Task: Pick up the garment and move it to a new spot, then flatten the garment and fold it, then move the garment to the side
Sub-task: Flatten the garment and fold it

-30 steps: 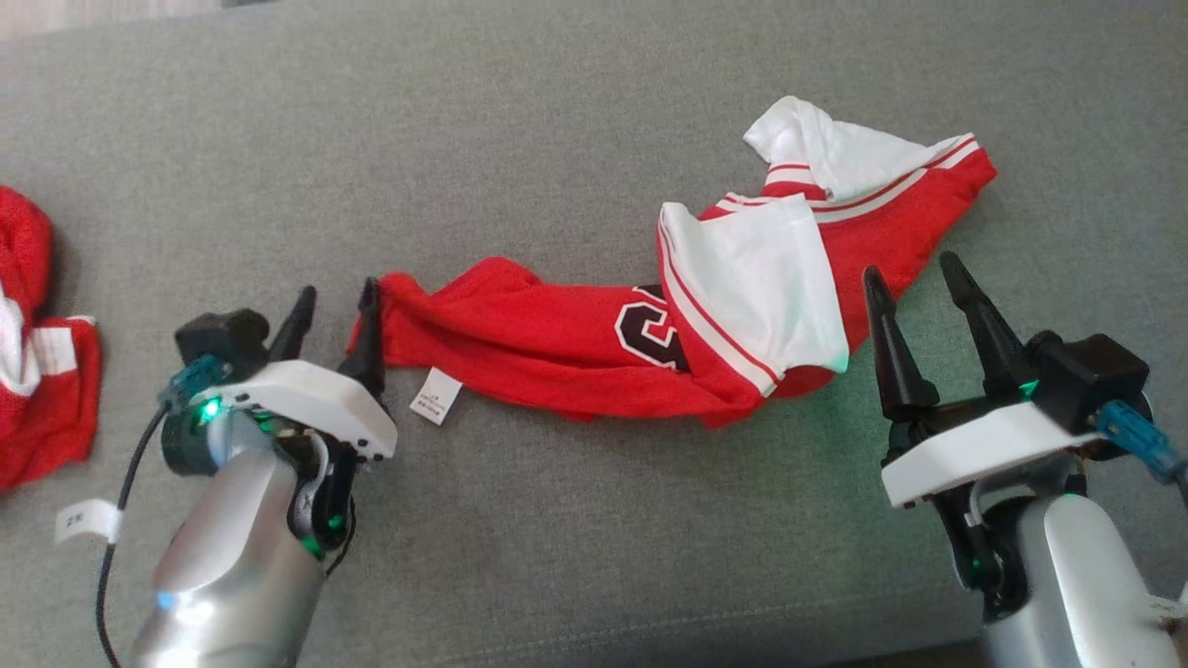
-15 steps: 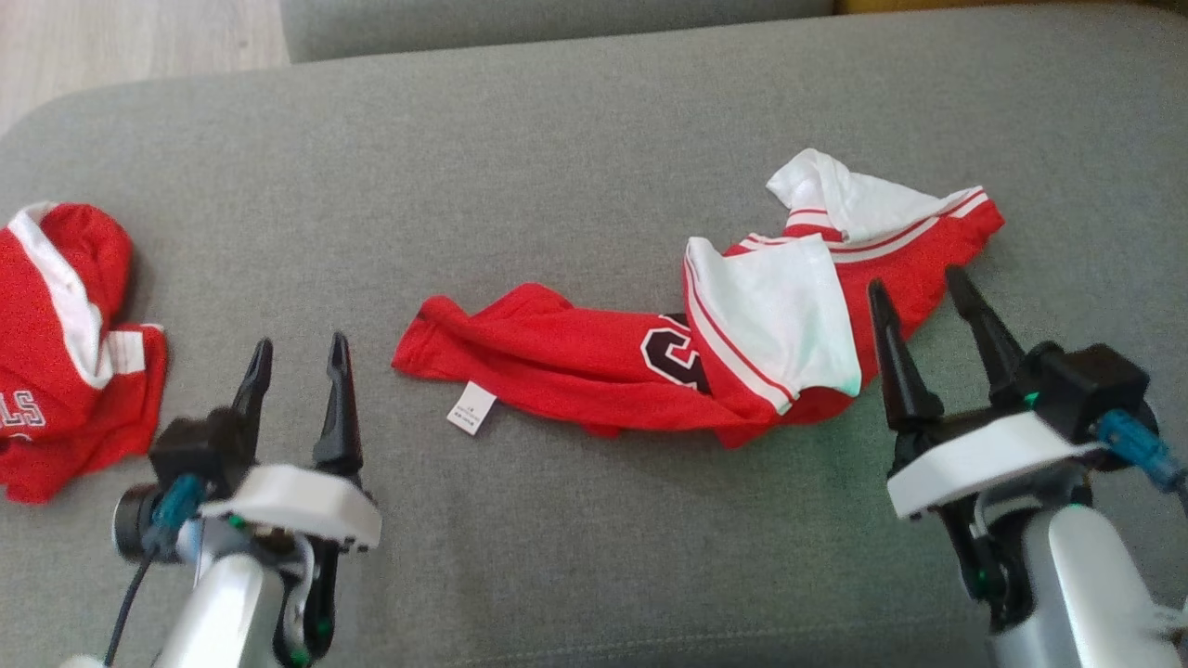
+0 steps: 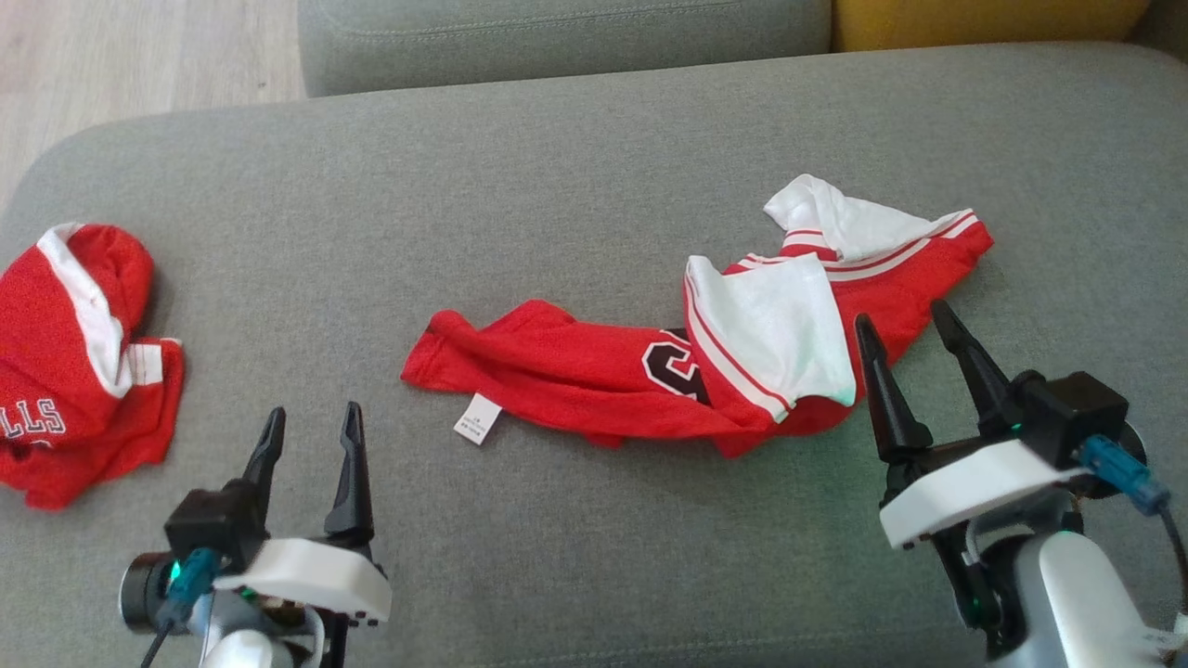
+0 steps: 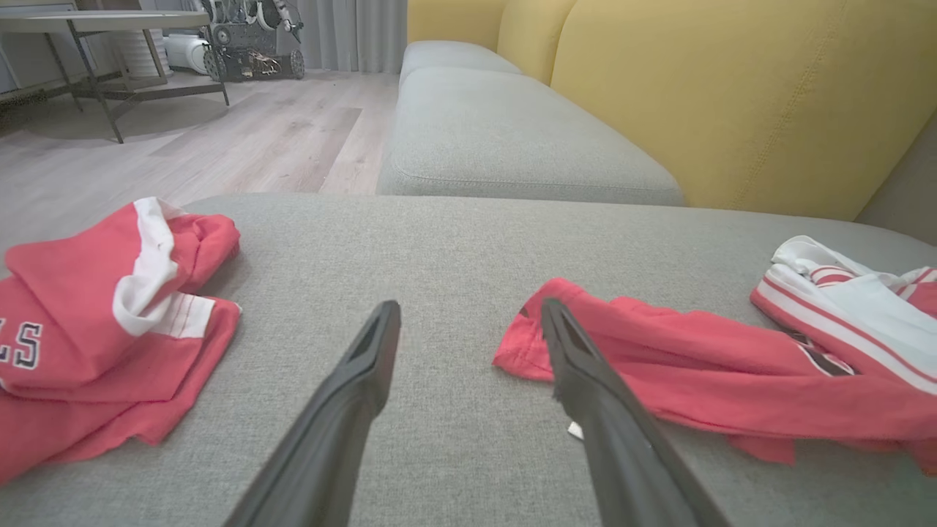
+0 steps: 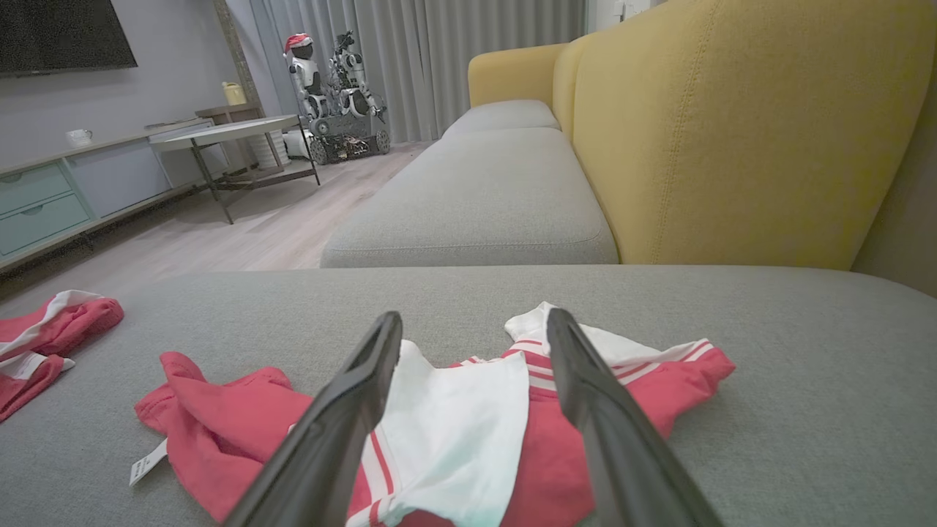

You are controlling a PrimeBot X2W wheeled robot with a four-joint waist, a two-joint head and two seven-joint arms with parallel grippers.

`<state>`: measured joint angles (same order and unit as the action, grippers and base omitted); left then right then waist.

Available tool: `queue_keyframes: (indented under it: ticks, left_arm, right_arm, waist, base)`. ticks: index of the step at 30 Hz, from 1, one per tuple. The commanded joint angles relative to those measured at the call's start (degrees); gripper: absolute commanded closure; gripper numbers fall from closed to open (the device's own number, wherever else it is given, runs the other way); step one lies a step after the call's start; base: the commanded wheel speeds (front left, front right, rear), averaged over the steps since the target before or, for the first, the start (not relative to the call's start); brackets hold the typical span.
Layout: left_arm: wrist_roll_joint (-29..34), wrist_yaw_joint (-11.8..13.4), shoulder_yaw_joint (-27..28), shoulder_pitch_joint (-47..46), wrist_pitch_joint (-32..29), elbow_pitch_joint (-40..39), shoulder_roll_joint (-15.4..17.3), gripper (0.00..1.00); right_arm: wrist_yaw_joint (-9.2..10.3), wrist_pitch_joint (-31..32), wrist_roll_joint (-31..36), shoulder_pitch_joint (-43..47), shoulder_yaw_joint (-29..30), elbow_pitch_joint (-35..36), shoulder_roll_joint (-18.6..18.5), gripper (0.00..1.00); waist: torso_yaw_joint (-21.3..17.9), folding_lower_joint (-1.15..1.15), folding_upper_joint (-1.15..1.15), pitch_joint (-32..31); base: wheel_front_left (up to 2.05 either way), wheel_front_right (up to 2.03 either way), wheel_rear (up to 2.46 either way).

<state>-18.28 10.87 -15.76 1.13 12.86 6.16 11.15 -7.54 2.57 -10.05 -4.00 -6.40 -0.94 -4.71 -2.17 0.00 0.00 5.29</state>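
Red-and-white mesh jersey (image 3: 594,371) lies crumpled, stretched along the grey fabric sofa seat (image 3: 557,186). Left claw (image 3: 314,411), at its hem a sec ago, has drawn back, wide open & empty. Right claw (image 3: 901,314) is also open, empty, just beside the white part. Moving looks done; flattening is next. Yellow backrest (image 4: 695,95) & wood floor (image 4: 219,139) are behind.

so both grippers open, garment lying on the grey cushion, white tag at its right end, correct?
No: the white tag is at the garment's left end, as the head view shows. The left gripper and right gripper are open, and the garment lies on the grey cushion.
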Motion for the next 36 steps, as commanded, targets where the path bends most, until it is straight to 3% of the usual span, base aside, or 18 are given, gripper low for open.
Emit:
queue_keyframes:
  ticks: [1,15,24,36]
  left_arm:
    - [0.38,0.42,2.07,-1.53,-0.28,-2.46,1.26,0.0]
    - [-0.41,-0.24,1.67,-2.55,-0.27,-2.0,1.74,0.0]
    - [-3.33,-6.34,-1.18,-12.38,-3.46,3.48,0.57,0.0]
    - [-6.94,-13.12,-2.42,-24.82,-4.35,26.79,-1.52,0.0]
  right_arm:
    - [0.05,0.08,0.21,-0.67,-1.11,2.31,-0.54,0.0]
    - [0.05,-0.02,0.24,-0.72,-0.89,3.0,-0.13,0.0]
    - [0.05,-0.33,0.03,-2.11,-1.17,3.28,0.31,0.0]
    - [0.05,-1.36,-0.45,-4.23,-1.67,2.15,0.62,0.0]
  waist:
    - [0.03,0.0,0.0,0.08]
    - [-0.07,0.0,0.0,0.84]
    - [-0.42,0.0,0.0,4.8]
    - [-2.15,0.0,0.0,9.06]
  base:
    - [0.0,0.0,0.0]
    - [0.0,0.0,0.0]
    - [0.0,0.0,0.0]
    - [0.0,0.0,0.0]
